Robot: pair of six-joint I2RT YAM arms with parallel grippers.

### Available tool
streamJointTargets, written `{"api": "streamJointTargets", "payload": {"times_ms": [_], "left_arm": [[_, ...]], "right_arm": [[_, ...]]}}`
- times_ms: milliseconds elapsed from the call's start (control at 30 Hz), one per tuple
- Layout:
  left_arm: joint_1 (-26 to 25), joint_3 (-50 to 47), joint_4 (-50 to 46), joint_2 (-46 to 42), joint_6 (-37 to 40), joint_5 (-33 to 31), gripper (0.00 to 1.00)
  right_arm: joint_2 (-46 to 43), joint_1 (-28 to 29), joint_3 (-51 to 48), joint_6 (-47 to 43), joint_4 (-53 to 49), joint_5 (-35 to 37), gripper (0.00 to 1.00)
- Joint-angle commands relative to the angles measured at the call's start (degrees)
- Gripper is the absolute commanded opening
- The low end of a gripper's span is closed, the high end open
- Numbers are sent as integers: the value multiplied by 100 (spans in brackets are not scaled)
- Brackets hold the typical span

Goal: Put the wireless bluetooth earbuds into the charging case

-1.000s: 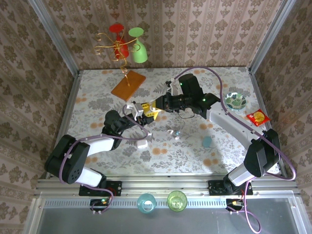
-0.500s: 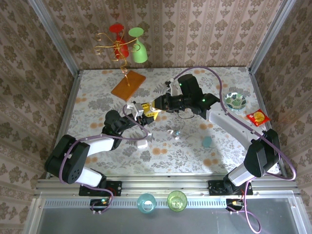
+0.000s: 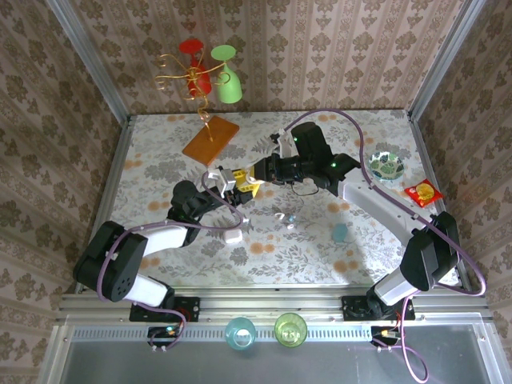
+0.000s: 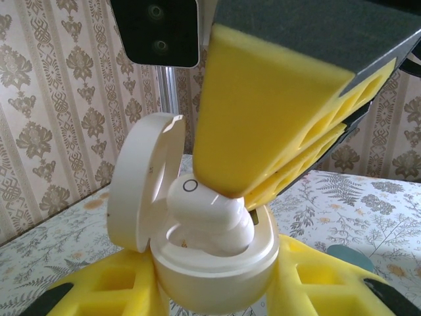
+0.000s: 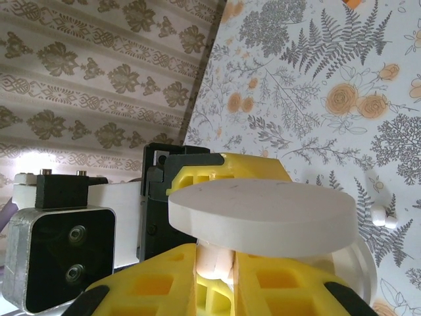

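Down at the near rail sit a blue cup (image 3: 240,332) and a green cup (image 3: 290,329). Further in on the flowery table (image 3: 152,172), a white case (image 3: 233,236) and a teal case (image 3: 340,232) lie well apart, with a couple of loose earbuds (image 3: 281,215) between them.

Just past those the two arms meet mid-table. The left gripper (image 4: 214,293) is clamped on the bottom half of the charging case (image 4: 210,260), a finger on either side, lid (image 4: 141,187) flipped open. The right gripper (image 5: 217,276) is over it, fingers nearly together, pinching an earbud (image 4: 210,210) that's sitting in the case's well.

Off right are a bowl (image 3: 386,166) and a red snack packet (image 3: 422,193). Way back, an orange board (image 3: 210,142) and a wire stand (image 3: 178,66) with a red glass (image 3: 196,78) and a green glass (image 3: 229,85).
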Motion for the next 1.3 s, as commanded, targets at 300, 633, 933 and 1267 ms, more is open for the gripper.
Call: {"api": "streamJointTargets", "payload": {"times_ms": [300,633,933,1267], "left_arm": [[-46,216,444,-15,-121,145,28],[-45,207,444,-32,-129,96,28],[-28,233,444,-45,-119,86,28],[-19,207,444,-41,-11,55,27]], "right_arm": [[-37,99,-253,-393,493,498,21],[-101,144,-372,-621,522,711,28],[-310,148,-364,-732,242,923,34],[-717,144,-472,-847,322,783,42]]}}
